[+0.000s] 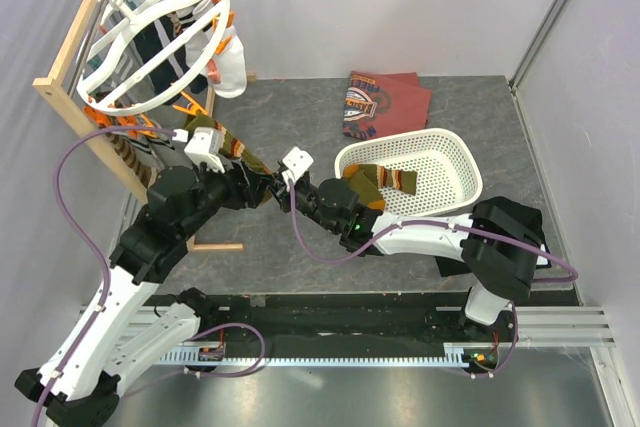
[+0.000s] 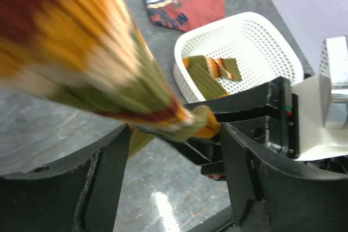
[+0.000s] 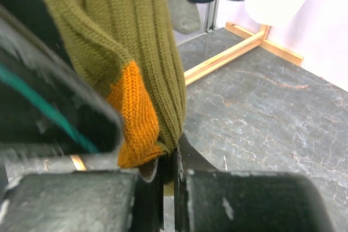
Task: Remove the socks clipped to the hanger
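Fingers point(image 3: 244, 199) of the right gripper point(image 3: 168, 177) pinch shut on the orange heel of an olive-green sock point(image 3: 136, 42). The left gripper point(image 2: 174, 183) has its fingers wide, and the sock's striped length passes between them. Both grippers meet above the table point(image 1: 300, 117) near its middle, left of the white basket point(image 1: 455, 147), where another olive sock point(image 1: 380, 182) lies. More socks point(image 1: 228, 62) hang clipped to the hanger point(image 1: 150, 17) at far left.

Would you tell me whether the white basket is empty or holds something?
Not empty: an olive-green sock with orange stripes lies inside the basket.
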Controlling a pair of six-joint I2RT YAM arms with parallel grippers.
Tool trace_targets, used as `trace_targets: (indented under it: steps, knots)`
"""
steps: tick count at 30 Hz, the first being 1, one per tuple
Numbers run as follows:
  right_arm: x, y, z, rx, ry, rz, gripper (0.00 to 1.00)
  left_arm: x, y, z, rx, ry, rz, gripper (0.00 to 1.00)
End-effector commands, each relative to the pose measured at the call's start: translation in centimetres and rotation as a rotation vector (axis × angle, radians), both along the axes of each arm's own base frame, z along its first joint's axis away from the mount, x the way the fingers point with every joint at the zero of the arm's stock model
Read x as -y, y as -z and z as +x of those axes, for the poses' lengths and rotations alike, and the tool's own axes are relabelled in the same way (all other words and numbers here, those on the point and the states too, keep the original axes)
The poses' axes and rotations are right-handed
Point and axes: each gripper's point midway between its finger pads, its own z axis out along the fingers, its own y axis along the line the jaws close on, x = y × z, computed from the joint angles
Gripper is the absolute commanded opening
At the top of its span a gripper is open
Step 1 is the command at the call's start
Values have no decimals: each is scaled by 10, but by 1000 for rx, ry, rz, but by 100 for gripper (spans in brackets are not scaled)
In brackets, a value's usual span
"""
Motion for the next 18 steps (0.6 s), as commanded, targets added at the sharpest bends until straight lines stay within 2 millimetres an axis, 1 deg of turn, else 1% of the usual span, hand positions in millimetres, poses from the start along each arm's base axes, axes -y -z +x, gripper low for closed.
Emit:
trace_targets:
  steps: [1, 2, 3, 5, 6, 7, 9, 11, 12, 14, 15, 17, 18]
  knots:
    - [-7, -27, 2, 15, 5, 103, 0, -23, -36, 7, 100, -103, 44, 76]
    - [-7, -25, 3, 14, 5, 100, 0, -27, -39, 9, 102, -118, 63, 77]
    - [-9, -23, 2, 13, -1, 97, 0, -34, -43, 9, 93, -152, 82, 80]
    - [-11, -22, 0, 13, -16, 92, 0, -38, -46, 12, 78, -183, 97, 80]
    - [-13, -22, -1, 14, -31, 90, 0, -45, -56, 13, 87, -227, 85, 79]
    - [-16, -24, -3, -6, -45, 101, 0, -49, -56, 13, 78, -249, 84, 79]
    - [-20, -26, -4, -9, -56, 97, 0, -58, -64, 12, 87, -309, 51, 77]
    - [-21, -23, -3, -15, -56, 85, 0, -66, -70, 11, 102, -347, 33, 76]
    - [-22, -25, -2, -14, -57, 86, 0, -74, -74, 11, 111, -394, 36, 75]
    - [-24, -20, -3, -22, -63, 67, 0, -82, -81, 12, 120, -436, 35, 73]
    - [-25, -18, -3, -26, -66, 53, 0, -89, -90, 13, 130, -482, 24, 73]
    - [-27, -16, -7, -20, -96, 32, 0, -95, -96, 14, 119, -528, 12, 73]
    - [-26, -16, -9, -21, -102, 29, 0, -99, -104, 16, 128, -555, 7, 74]
